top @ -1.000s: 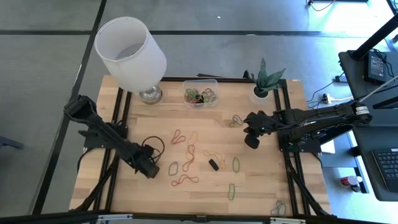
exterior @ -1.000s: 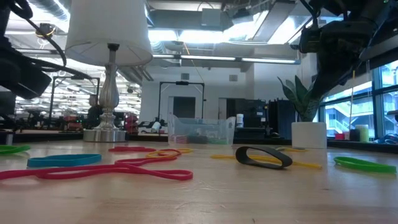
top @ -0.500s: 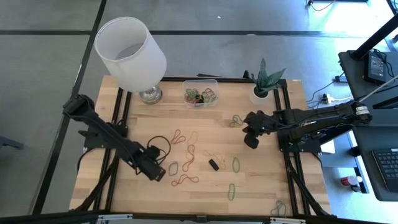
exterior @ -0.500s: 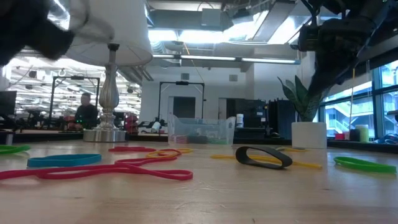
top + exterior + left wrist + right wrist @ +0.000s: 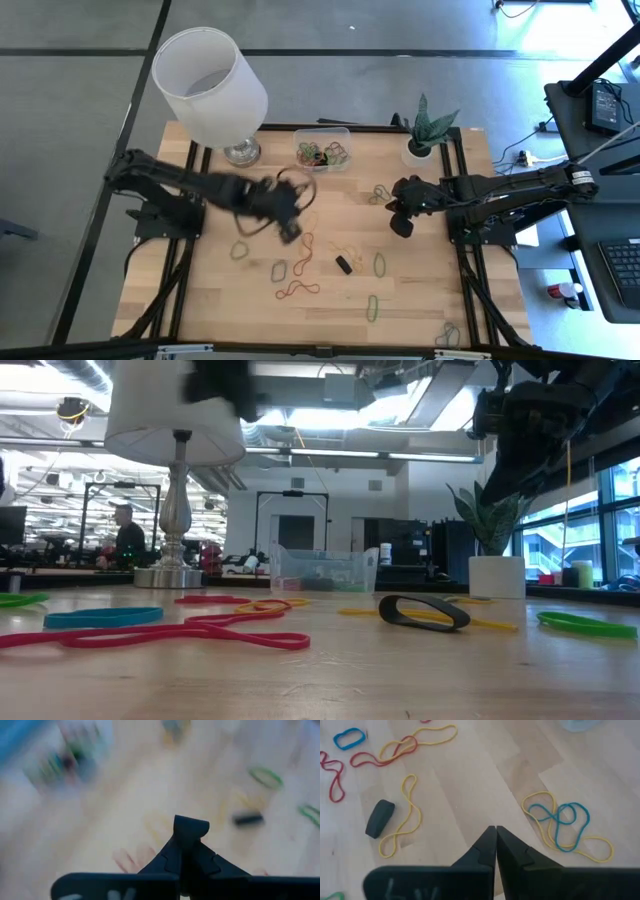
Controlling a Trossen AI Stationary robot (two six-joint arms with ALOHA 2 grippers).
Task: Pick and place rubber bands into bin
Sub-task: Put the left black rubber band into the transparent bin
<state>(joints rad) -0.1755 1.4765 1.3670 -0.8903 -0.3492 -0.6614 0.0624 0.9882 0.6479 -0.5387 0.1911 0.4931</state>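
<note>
My left gripper (image 5: 288, 229) is over the middle of the table (image 5: 420, 310), between the lamp (image 5: 210, 85) and the scattered bands, and its jaws are pressed shut. A thin dark loop (image 5: 290, 182) seems to trail from it toward the bin (image 5: 322, 148), but the arm is blurred in the high view and my wrist view is smeared too, so I cannot say for certain that a band is pinched between the tips. The bin sits at the far edge, between the lamp and the plant (image 5: 428, 130), with a tangle of bands already inside. My right gripper (image 5: 496, 840) hangs shut and empty near the blue-and-yellow tangle (image 5: 565, 827), beside the plant. Plenty remains on the wood — red loops (image 5: 298, 290), a green band (image 5: 372, 307), the black band (image 5: 344, 264). The risks from here, as I judge them: a thin band held only by the tips could slip or snap free at this speed and land short of the bin; a trailing loop could catch the bin's rim and drag the light container; and a wide swing could bring my arm close to the lamp — or across toward my right arm, if both reach the bin together.
</note>
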